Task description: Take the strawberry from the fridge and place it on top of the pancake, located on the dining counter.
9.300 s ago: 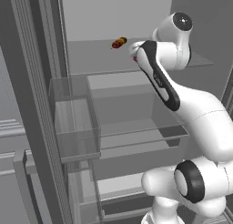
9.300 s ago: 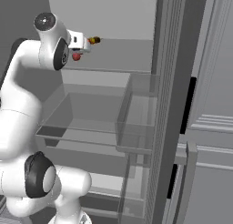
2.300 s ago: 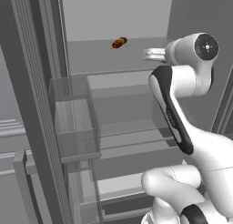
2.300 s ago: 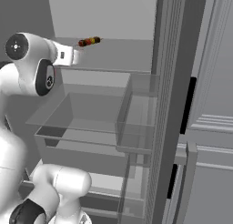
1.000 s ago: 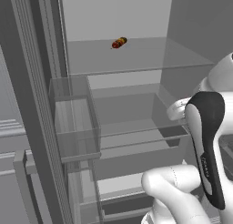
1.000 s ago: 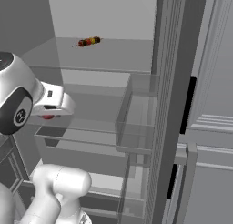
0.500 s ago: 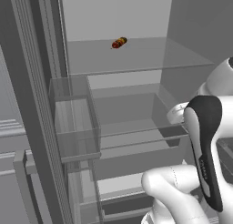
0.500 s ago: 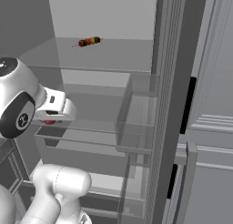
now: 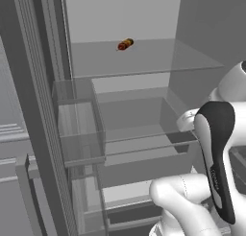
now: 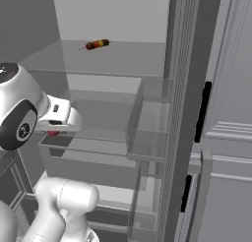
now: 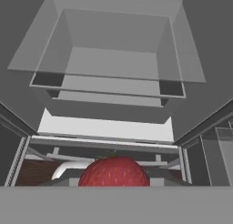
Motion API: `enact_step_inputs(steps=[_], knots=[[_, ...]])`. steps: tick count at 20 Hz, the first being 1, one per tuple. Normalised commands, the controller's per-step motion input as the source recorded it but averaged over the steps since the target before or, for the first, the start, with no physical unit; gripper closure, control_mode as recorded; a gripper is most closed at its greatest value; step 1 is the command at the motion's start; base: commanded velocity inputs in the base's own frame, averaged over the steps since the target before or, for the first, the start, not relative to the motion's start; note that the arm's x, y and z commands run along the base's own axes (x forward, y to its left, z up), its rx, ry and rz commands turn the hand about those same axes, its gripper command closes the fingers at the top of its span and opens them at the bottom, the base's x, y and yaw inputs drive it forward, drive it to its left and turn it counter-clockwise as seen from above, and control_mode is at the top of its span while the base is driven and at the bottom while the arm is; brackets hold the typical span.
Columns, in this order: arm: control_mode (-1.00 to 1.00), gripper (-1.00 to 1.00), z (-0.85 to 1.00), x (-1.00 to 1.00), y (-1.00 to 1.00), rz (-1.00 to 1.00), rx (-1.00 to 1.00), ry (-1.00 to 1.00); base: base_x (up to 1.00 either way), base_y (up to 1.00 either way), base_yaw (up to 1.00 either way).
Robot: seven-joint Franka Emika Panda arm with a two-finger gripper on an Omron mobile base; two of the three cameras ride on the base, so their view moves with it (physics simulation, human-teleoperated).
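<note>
The strawberry [image 11: 113, 171] is a small red fruit low in the middle of the hand view, held between the jaws. In the right base view it shows as a red spot [image 10: 53, 134] under the white hand. My gripper [image 10: 54, 130] is shut on it, in front of the open fridge [image 10: 113, 64] at the height of its middle glass shelf [image 9: 144, 136]. In the left base view my own forearm hides the fingers. The pancake and the dining counter are out of view.
An elongated dark red-and-orange item [image 9: 125, 44] [image 10: 97, 44] lies on the upper glass shelf. Clear door bins [image 9: 79, 129] [image 10: 150, 135] jut out from the open doors on both sides. Drawers [image 11: 109, 127] sit low in the fridge.
The hand has come back from the upper shelf, out and down to the middle shelf's height, carrying the strawberry. Over the last second it sank only slightly.
</note>
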Motion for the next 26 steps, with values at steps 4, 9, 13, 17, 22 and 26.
enact_step_inputs(steps=[4, 9, 13, 17, 22, 26], knots=[[1.00, 1.00, 0.00, 0.00, 0.00, 0.00, 0.00, 0.00, -0.65, 0.00, 0.00], [1.00, 1.00, 0.00, 0.00, 0.00, 0.00, 0.00, 0.00, -0.89, 0.00, 0.00], [1.00, 1.00, 0.00, 0.00, 0.00, 0.00, 0.00, 0.00, -0.91, 0.00, 0.00], [1.00, 1.00, 0.00, 0.00, 0.00, 0.00, 0.00, 0.00, -0.92, 0.00, 0.09], [1.00, 1.00, 0.00, 0.00, 0.00, 0.00, 0.00, 0.00, -0.85, 0.00, 0.14], [1.00, 1.00, 0.00, 0.00, 0.00, 0.00, 0.00, 0.00, -0.72, 0.00, 0.25]])
